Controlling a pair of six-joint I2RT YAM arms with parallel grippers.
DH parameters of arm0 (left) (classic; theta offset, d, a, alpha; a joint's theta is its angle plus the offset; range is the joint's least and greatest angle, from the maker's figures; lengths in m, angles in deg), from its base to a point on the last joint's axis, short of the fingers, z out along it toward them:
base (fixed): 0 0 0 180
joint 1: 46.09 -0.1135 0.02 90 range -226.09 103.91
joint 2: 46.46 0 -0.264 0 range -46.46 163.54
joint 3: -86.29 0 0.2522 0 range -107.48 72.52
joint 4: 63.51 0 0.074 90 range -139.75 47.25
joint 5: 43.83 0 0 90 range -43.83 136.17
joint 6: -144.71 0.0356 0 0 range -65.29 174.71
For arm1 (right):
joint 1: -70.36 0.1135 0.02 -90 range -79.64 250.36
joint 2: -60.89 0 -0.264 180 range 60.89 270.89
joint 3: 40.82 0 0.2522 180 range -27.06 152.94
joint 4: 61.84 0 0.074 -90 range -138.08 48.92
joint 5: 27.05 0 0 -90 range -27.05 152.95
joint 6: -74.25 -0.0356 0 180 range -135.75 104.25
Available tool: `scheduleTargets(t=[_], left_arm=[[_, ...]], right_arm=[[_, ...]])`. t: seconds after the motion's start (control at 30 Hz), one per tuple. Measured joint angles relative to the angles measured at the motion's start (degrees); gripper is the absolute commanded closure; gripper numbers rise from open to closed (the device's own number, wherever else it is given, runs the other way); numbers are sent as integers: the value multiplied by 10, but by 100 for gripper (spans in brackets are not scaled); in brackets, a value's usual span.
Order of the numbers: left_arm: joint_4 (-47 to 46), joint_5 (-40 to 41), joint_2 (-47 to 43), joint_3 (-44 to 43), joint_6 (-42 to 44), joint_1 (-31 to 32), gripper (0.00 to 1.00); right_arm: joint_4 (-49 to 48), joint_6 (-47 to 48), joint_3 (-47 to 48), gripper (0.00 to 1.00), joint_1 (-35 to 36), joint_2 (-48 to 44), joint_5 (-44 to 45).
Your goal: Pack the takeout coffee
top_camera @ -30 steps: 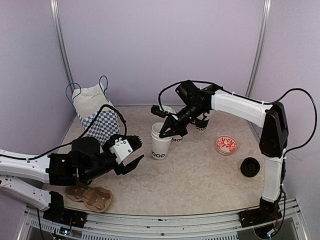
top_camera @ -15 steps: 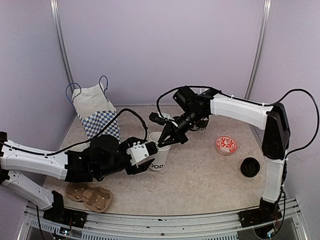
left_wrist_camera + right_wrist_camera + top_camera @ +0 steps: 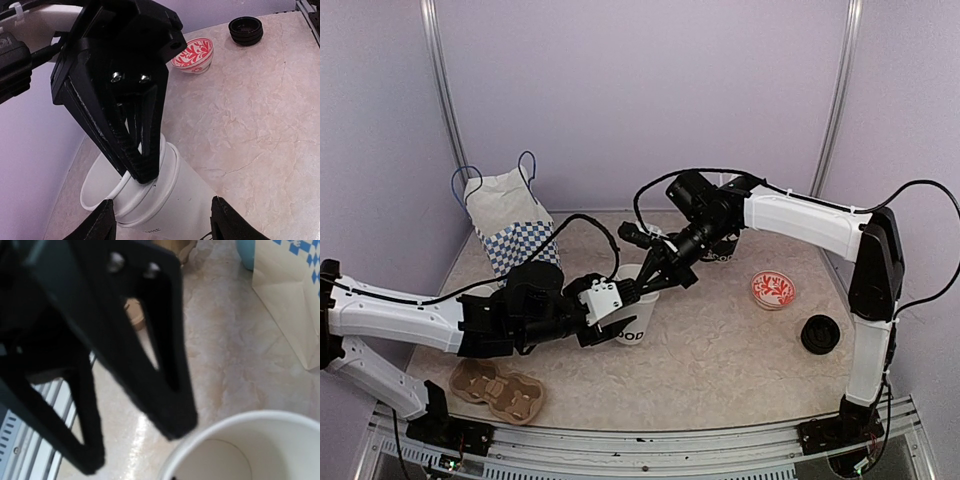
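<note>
Right gripper (image 3: 142, 172): black ribbed fingers pressed together, pinching thin rim of inner cup (image 3: 102, 187). Smooth white paper cup, nested in outer cup (image 3: 182, 202) just below tips. Left gripper (image 3: 165, 222): jaws spread wide, straddling outer cup's round wall; contact unclear. Beyond right gripper: shallow glossy red-patterned bowl (image 3: 194, 54) on marbled beige tabletop (image 3: 260, 115).

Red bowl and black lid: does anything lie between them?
Nothing. Only bare table separates the bowl and the lid. This shows in the top and left wrist views.
</note>
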Motion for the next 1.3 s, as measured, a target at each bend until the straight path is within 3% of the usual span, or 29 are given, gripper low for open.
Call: scheduleTargets(t=[1.3], left_arm=[[34,25,107,-64,-25,-24,48]], right_arm=[[26,-3,23,100,-7,3,74]])
